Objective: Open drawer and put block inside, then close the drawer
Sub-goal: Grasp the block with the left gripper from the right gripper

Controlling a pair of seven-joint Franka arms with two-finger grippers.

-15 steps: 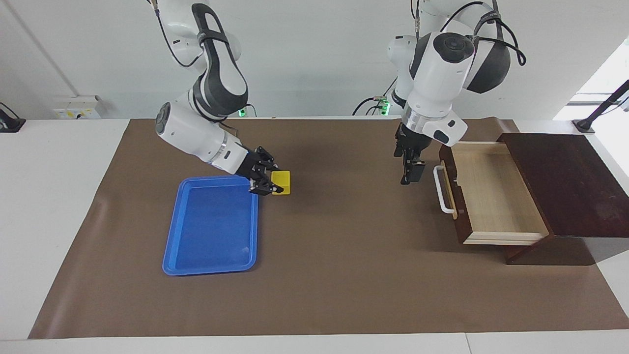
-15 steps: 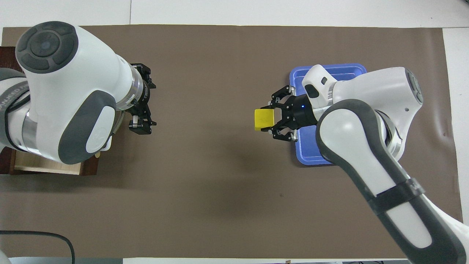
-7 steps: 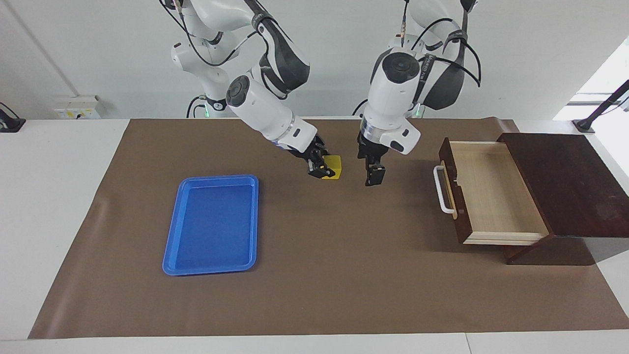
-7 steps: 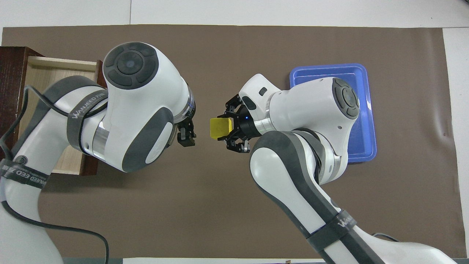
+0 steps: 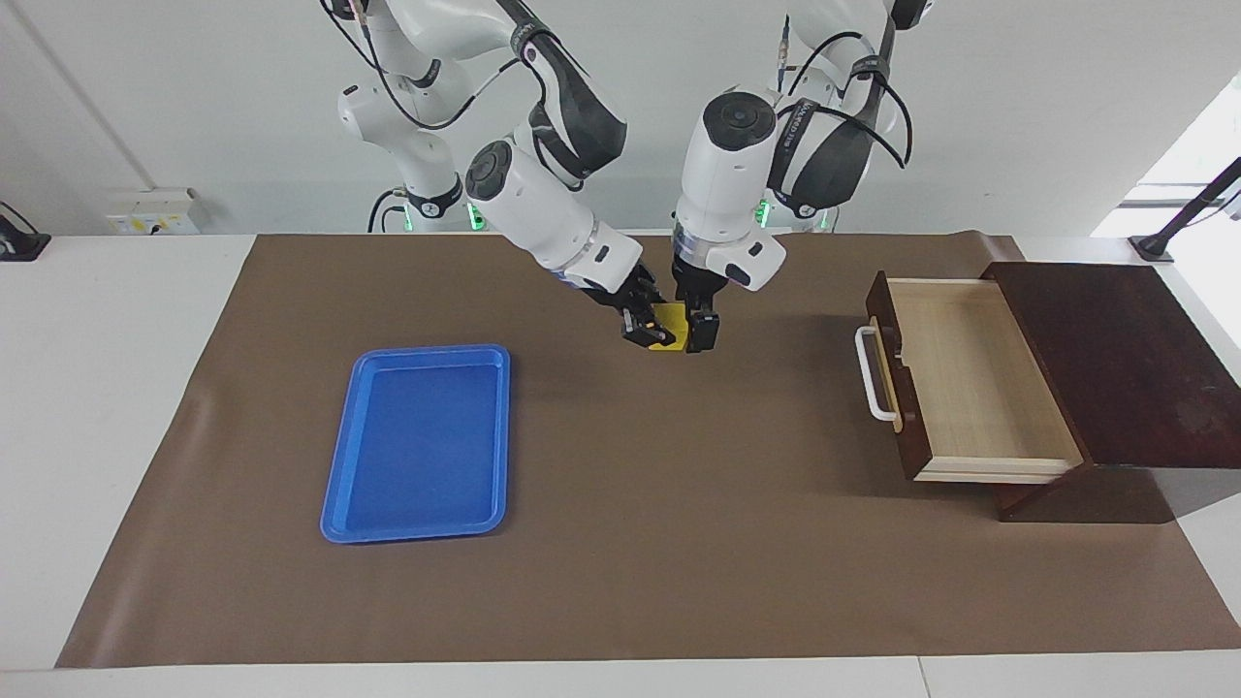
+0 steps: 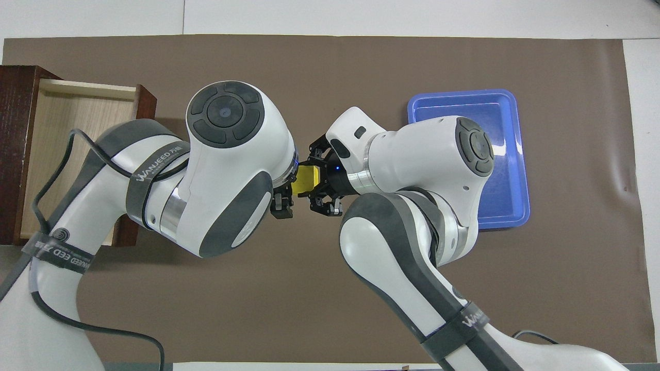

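1. the drawer (image 5: 974,383) already stands pulled out at the left arm's end of the worktop (image 5: 679,582), its pale inside bare, so the opening step looks done; the step in hand is a handover of the block (image 5: 669,330) between the two arms.

2. the block is up in the air over the brown mat (image 5: 630,485), about midway between the blue tray (image 5: 417,441) and the drawer. the right claw (image 5: 648,333) pinches it from the tray's side.

3. the left claw (image 5: 700,332) is right at the block's other side, pointing down. i cannot tell whether its fingers are spread around the block or already pressed onto it.

4. my reading of the next move: the left claw must get a firm pinch before the right one lets go, or the block may drop onto the mat. then it goes over the drawer's open box.

5. against a second ago: the right arm has carried the block from beside the tray's edge to mid-mat, and the left claw has come away from the drawer's handle (image 5: 875,373) to meet it. tray and drawer have not moved.
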